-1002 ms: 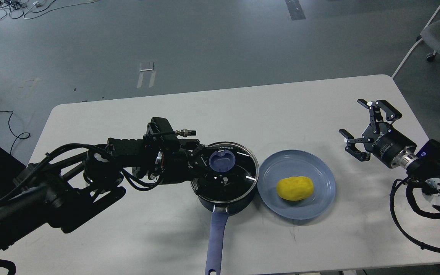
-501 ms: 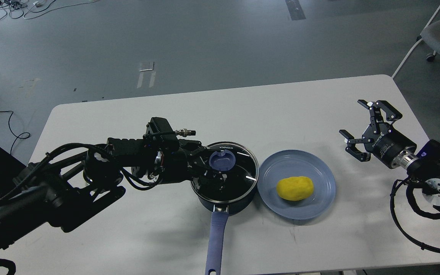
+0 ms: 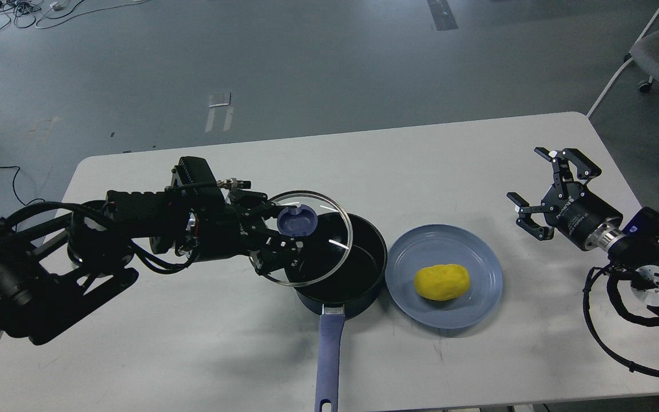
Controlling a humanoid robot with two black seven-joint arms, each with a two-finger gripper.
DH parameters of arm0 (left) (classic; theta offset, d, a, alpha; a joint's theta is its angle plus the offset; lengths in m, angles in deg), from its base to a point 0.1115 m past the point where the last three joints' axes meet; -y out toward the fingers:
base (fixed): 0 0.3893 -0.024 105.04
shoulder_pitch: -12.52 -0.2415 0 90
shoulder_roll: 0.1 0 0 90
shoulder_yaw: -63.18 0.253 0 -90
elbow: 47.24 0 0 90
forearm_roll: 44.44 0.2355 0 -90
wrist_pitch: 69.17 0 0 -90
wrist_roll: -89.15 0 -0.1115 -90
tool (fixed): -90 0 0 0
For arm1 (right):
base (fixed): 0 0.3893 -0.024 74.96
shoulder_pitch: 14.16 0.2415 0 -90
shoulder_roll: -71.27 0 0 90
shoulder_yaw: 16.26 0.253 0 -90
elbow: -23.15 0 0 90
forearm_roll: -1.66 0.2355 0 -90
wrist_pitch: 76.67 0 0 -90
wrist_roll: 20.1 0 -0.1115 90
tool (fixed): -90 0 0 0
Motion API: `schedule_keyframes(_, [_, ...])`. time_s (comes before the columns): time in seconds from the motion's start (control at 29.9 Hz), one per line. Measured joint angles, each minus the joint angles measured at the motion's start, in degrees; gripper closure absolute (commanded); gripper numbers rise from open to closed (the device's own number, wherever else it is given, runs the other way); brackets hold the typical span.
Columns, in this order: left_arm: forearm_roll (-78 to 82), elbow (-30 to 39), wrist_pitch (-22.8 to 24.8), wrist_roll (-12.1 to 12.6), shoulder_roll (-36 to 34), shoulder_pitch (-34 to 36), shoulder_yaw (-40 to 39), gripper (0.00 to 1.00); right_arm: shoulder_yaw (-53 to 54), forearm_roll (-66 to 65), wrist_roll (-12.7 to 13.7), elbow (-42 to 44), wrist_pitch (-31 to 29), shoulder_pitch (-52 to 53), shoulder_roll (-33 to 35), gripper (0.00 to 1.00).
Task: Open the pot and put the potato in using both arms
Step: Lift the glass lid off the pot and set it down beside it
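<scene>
The dark navy pot (image 3: 358,274) stands at the table's middle, its long blue-purple handle (image 3: 328,357) pointing toward me. My left gripper (image 3: 284,232) is shut on the blue knob (image 3: 297,220) of the glass lid (image 3: 321,246) and holds the lid lifted, shifted left, still overlapping the pot's left rim. The black inside of the pot shows on the right. The yellow potato (image 3: 441,281) lies on the blue plate (image 3: 478,257) just right of the pot. My right gripper (image 3: 547,191) is open and empty above the table's right side, well right of the plate.
The white table (image 3: 421,154) has bare surface behind and in front of the pot. A chair (image 3: 658,51) stands off the table at the far right. Cables lie on the floor at the far left.
My left gripper closed on the lid's knob, then lifted the lid off the pot and drew it left. The pot's inside now shows. The right arm has hardly moved.
</scene>
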Motion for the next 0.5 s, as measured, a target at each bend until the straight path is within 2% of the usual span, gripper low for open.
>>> schedule_keyframes(0.27, [-3.62, -2.24, -9.58, -0.01, -9.8, -4.22, 1.37, 0.52, 0.03, 0.01, 0.0, -0.04, 0.0, -0.02, 0.09, 0.0])
schedule_keyframes(0.5, [-4.92, -9.55, -16.87, 0.02, -11.6, -11.9, 1.42, 0.52, 0.03, 0.0, 0.0, -0.04, 0.0, -0.02, 0.0, 0.0])
